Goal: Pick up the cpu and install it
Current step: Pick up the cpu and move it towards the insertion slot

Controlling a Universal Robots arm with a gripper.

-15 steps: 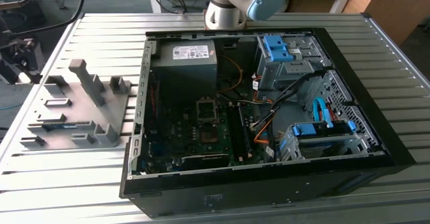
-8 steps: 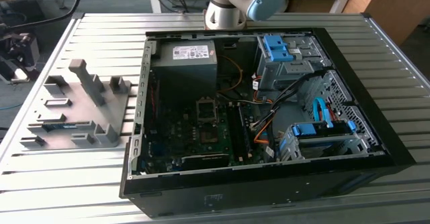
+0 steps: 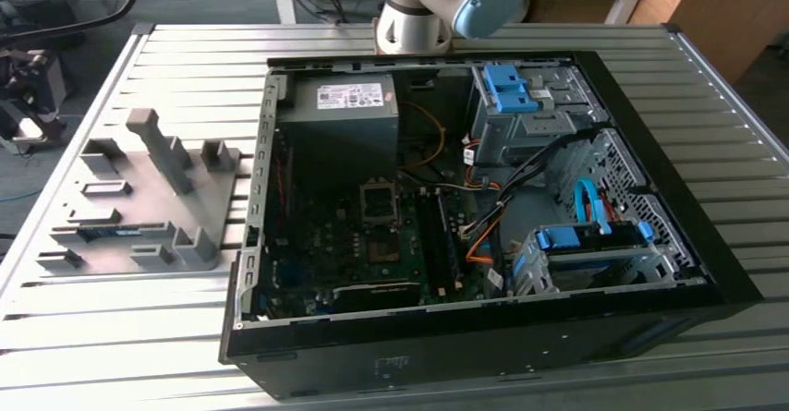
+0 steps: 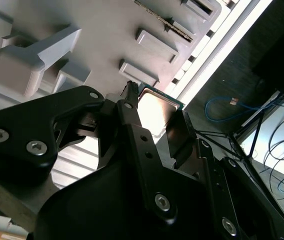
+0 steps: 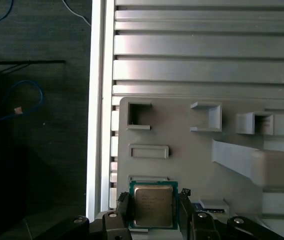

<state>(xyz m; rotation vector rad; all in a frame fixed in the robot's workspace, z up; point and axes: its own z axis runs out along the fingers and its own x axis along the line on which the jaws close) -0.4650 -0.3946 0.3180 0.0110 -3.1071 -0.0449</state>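
Gripper is closed down to chip width on the cpu: in the first wrist view, black fingers press against two opposite green edges, silver lid facing the camera. The second wrist view shows the same grip from the other side, with the cpu wedged between the tips of the gripper and its lid catching a glare. The cpu sits over the grey fixture tray, at the tray edge closest to the table's side rail and partly covering a shallow rectangular recess. It's lifted clear of the tray. Elsewhere on that tray are several empty open-sided pockets and a tall slanted post. The tray lies on the slatted aluminium table, and past the rail is dark floor with a loose blue cable. In the exterior view the fixture tray is on the exterior view's left, with a memory stick lying in it. Just beside it is the open PC case on its side, motherboard exposed. The grey power supply box is at the far end of the case, with blue drive brackets on the exterior view's right. The arm's base joints are behind the case.
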